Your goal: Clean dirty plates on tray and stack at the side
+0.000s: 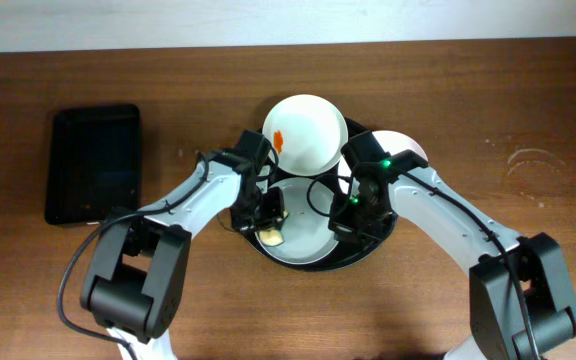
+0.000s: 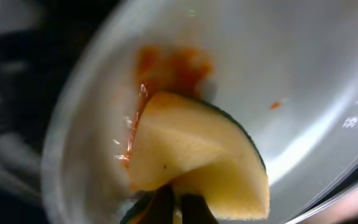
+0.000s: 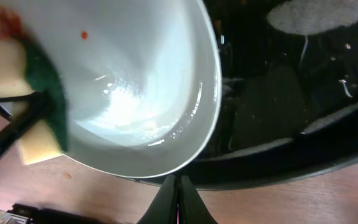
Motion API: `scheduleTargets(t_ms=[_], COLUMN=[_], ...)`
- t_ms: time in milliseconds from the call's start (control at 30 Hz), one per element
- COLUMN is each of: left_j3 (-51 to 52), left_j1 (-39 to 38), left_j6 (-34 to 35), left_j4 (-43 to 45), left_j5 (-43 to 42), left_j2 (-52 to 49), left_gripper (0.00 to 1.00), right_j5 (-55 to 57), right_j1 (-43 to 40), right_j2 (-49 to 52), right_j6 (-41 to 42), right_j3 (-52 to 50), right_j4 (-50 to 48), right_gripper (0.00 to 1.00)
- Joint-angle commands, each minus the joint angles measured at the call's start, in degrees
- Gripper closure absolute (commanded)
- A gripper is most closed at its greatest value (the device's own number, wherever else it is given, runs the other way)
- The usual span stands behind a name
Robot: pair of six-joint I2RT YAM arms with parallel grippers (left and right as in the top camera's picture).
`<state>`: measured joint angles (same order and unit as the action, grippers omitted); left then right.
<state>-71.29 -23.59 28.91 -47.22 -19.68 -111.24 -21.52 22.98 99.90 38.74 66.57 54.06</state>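
Presently, item by item.

- Left gripper (image 2: 176, 206): fingers nearly together, pinching a sponge (image 2: 191, 162) by its lower edge.
- Sponge: yellow with a green backing, folded, pressed on the front plate (image 2: 291, 81) just below an orange smear (image 2: 169, 65). A small orange speck lies apart to the right.
- Right gripper (image 3: 179, 198): fingers closed to a narrow point above the front plate's right side.
- Front plate: white and shallow, in the near half of the tray (image 3: 278, 118), between the two grippers.
- Back plate (image 1: 313, 125): overlaps the tray's far rim and has an orange smear (image 1: 279, 140) at its left.
- Right plate (image 1: 404, 143): at the tray's far right edge, mostly hidden by the right arm.
- Rectangular tray (image 1: 93, 165): black, well apart to the left on the wooden table (image 1: 528, 100).
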Motion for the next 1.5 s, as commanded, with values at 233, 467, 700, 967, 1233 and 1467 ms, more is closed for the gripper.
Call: scheduleTargets(t_ms=[233,467,700,967,1233,1467], left_j3=[-5.73,-5.73,-5.77,-6.75,-13.90,-15.19], left_j1=[-3.04,-3.41,-3.41,-3.19,-3.19,-3.19], left_j6=[-5.03,-5.42,-5.42,-5.44,-6.75,-9.09], left_j4=[-4.28,-4.31,-4.31,-9.09,-10.51,-8.11], left_j5=[20.79,20.28,19.54,37.68,35.71,16.59], left_j2=[-2.10,-2.10,-2.10,-2.10,-1.88,-1.88], left_gripper=[1.00,1.00,1.00,1.00,1.00,1.00], right_j5=[5.49,4.22,3.98,4.22,9.42,15.13], right_j1=[0.31,2.21,2.21,2.03,2.03,2.08], right_j2=[1.84,8.35,13.00,11.67,7.89,5.33], right_j6=[0.72,4.74,7.23,7.19,5.35,-2.40], right_j3=[0.39,0.37,0.37,0.42,1.42,4.11], right_j4=[-3.04,-10.99,-12.50,-11.39,-7.91,-2.91], right_gripper=[0.67,0.67,0.96,0.96,0.96,0.96])
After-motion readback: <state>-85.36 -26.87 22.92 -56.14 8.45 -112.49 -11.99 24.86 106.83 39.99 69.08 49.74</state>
